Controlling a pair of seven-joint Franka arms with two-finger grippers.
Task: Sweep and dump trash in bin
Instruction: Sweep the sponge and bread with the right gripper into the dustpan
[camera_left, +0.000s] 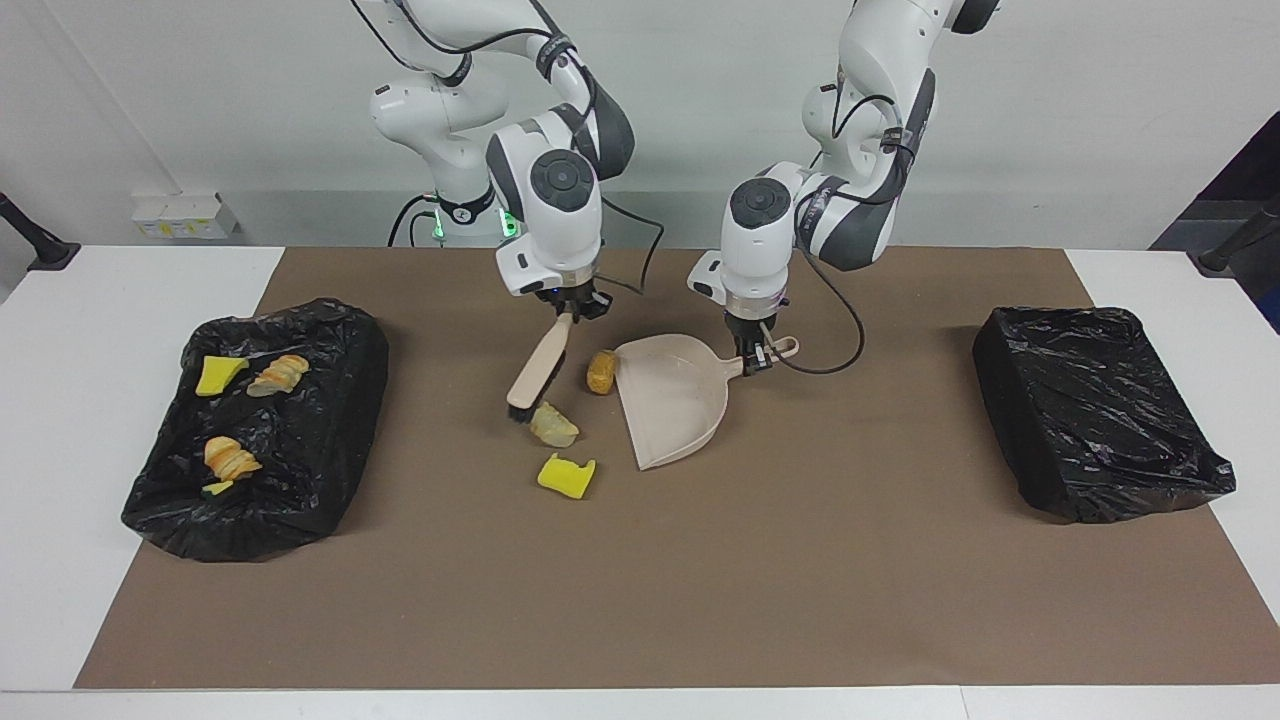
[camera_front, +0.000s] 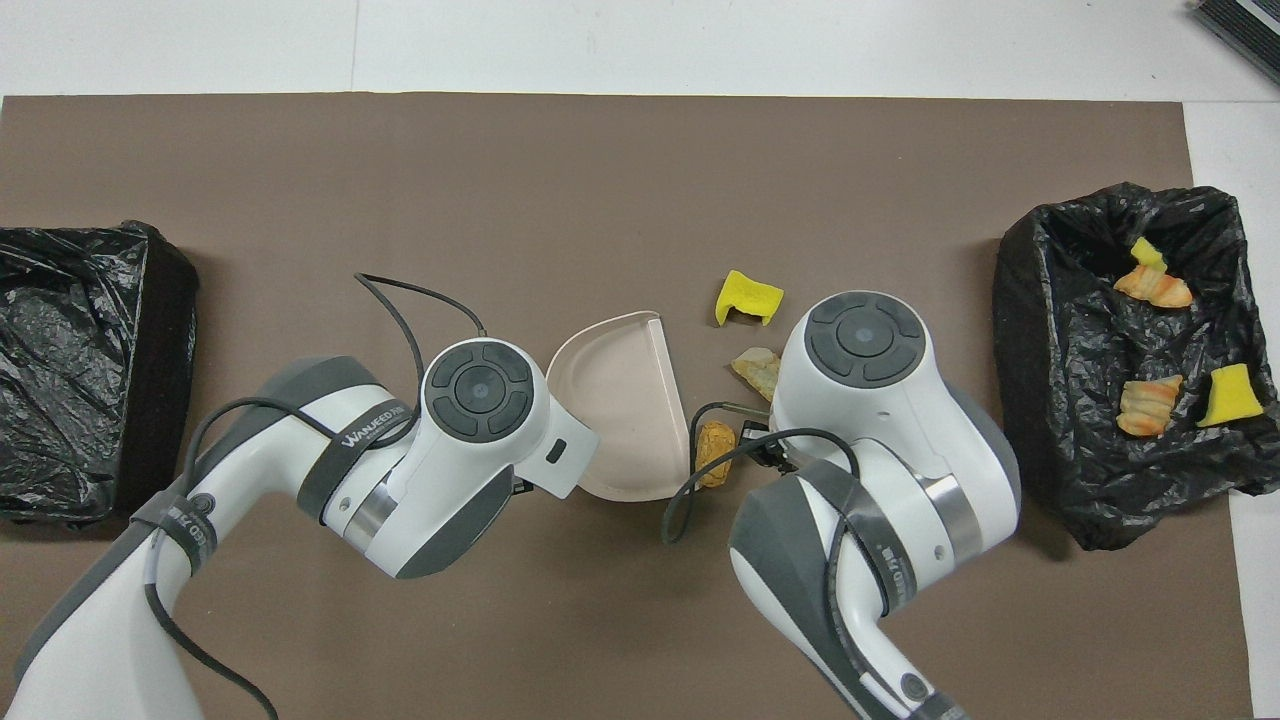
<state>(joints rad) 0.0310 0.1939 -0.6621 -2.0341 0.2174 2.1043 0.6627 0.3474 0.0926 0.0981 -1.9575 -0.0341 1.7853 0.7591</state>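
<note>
My right gripper (camera_left: 570, 308) is shut on the handle of the beige black-bristled brush (camera_left: 540, 370), whose bristles rest on the mat by a tan scrap (camera_left: 553, 425). My left gripper (camera_left: 755, 352) is shut on the handle of the beige dustpan (camera_left: 675, 400), which lies flat on the mat. An orange-brown chunk (camera_left: 601, 372) lies beside the pan, between it and the brush. A yellow sponge piece (camera_left: 566, 475) lies farther from the robots. In the overhead view the pan (camera_front: 625, 410), sponge (camera_front: 748, 298), tan scrap (camera_front: 757, 368) and orange chunk (camera_front: 714, 450) show; both grippers are hidden under the arms.
A black-bagged bin (camera_left: 340, 340) at the right arm's end holds several scraps (camera_left: 280, 375); it shows in the overhead view too (camera_front: 1050, 400). A second black-bagged bin (camera_left: 1095, 420) stands at the left arm's end. A brown mat (camera_left: 800, 560) covers the table.
</note>
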